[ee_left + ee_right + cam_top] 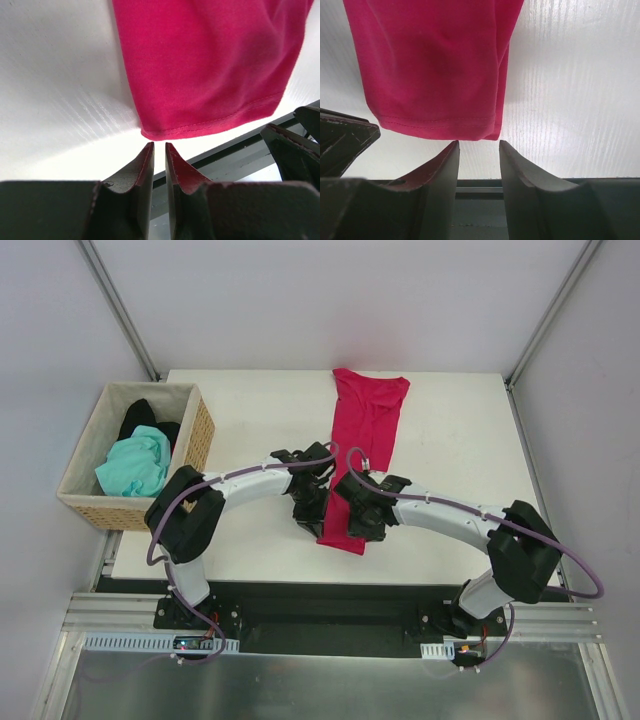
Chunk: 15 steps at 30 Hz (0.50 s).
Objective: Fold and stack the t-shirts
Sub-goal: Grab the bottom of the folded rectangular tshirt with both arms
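A crimson t-shirt lies on the white table, folded lengthwise into a long narrow strip with its hem at the near edge. My left gripper hovers at the hem's left corner, and my right gripper at its right corner. In the left wrist view the hem lies just beyond the left gripper, whose jaws stand a narrow gap apart with nothing between them. The right gripper is open wider and empty, just short of the shirt's corner. A mint-green t-shirt and a black t-shirt lie bunched in the basket.
The tan wicker basket stands off the table's left side. The table's near edge and the dark metal rail run just under both grippers. The other arm's fingers show at the right of the left wrist view.
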### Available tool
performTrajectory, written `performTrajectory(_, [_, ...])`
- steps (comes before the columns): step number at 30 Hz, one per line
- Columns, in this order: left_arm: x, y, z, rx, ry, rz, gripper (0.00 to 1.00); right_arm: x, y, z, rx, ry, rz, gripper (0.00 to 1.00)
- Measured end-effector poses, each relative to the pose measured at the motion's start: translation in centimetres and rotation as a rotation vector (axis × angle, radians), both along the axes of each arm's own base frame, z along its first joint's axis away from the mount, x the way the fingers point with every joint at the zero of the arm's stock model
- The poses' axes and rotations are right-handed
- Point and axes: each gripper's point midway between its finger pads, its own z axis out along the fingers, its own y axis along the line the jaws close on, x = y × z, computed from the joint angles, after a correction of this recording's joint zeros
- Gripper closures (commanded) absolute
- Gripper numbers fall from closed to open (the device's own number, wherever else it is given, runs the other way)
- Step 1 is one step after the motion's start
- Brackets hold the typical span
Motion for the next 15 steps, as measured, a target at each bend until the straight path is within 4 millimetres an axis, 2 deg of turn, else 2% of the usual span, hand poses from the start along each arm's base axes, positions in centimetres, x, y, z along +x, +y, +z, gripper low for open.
performTrajectory(15, [-0.22,0.22,0.37,-0.004,-0.005,0.005,0.85,0.25,0.04,-0.45,0.010,-0.005,-0.007,0.59])
